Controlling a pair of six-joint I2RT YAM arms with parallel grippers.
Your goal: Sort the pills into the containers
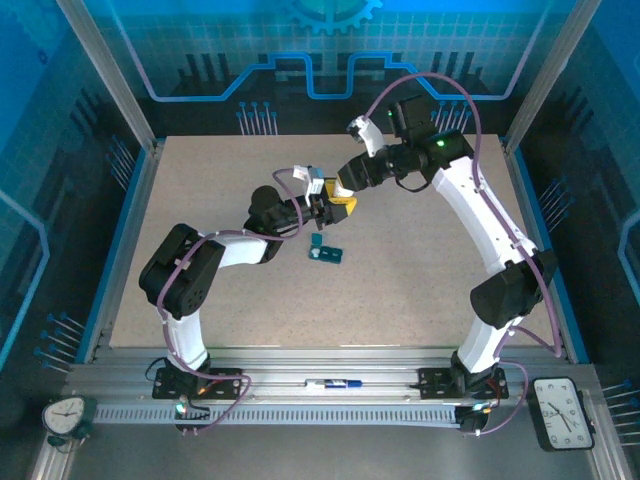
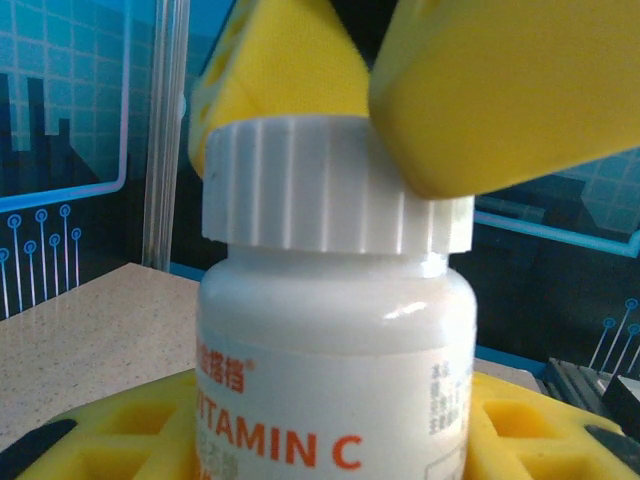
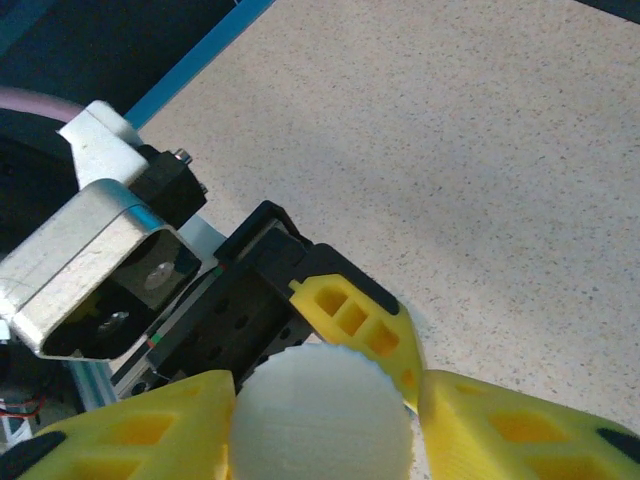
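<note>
A white bottle [image 2: 330, 380] labelled "VITAMIN C" stands upright between the yellow fingers [image 2: 110, 435] of my left gripper [image 1: 322, 208], which is shut on its body. My right gripper [image 3: 322, 440] comes down from above, with its yellow fingers [image 2: 500, 90] closing on both sides of the ribbed white cap [image 2: 300, 185]. Both grippers meet above the middle of the table [image 1: 200, 200]. The dark teal pill box, the containers [image 1: 326, 254], lies on the table just in front of them. White pills show in its open compartment.
A pen [image 1: 335, 383] lies on the metal rail at the near edge. A small clock [image 1: 65, 413] sits at the near left corner, and another clock [image 1: 565, 410] at the near right. Frame posts stand at the table's corners.
</note>
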